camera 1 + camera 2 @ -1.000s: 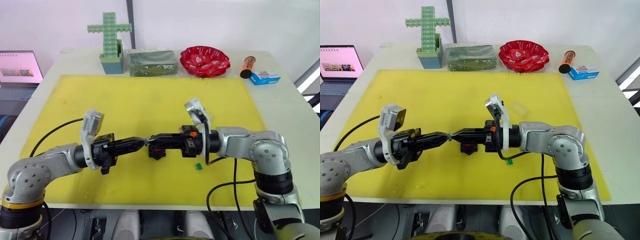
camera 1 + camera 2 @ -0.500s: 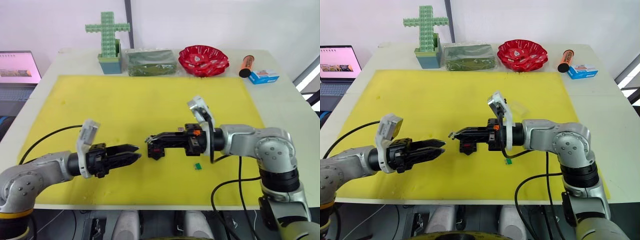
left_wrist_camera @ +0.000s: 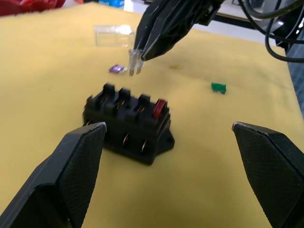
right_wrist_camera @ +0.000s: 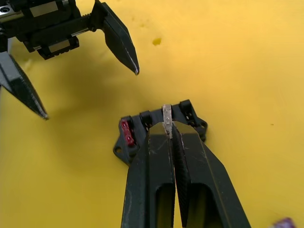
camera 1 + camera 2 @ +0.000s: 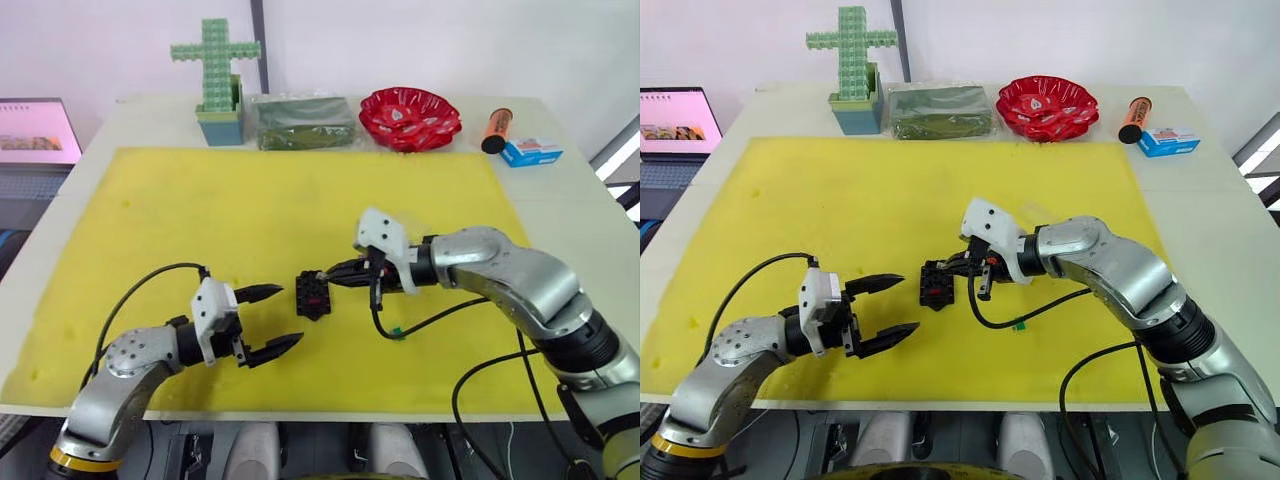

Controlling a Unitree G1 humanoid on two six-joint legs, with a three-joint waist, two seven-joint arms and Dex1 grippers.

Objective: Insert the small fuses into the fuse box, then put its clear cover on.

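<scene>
The fuse box (image 3: 127,122) sits mid-mat with a red fuse (image 3: 159,108) seated at one end. The right gripper (image 3: 142,52) hangs just above it, fingers pinching the grey fuse (image 3: 135,63) — blades slightly off the slot could jam or tip the unheld box. The left gripper (image 5: 268,320), fingers spread, waits just left.

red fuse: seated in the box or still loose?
Seated. The red fuse stands in an end slot of the fuse box; the other three slots look empty. The right gripper holds the grey fuse above it.
</scene>
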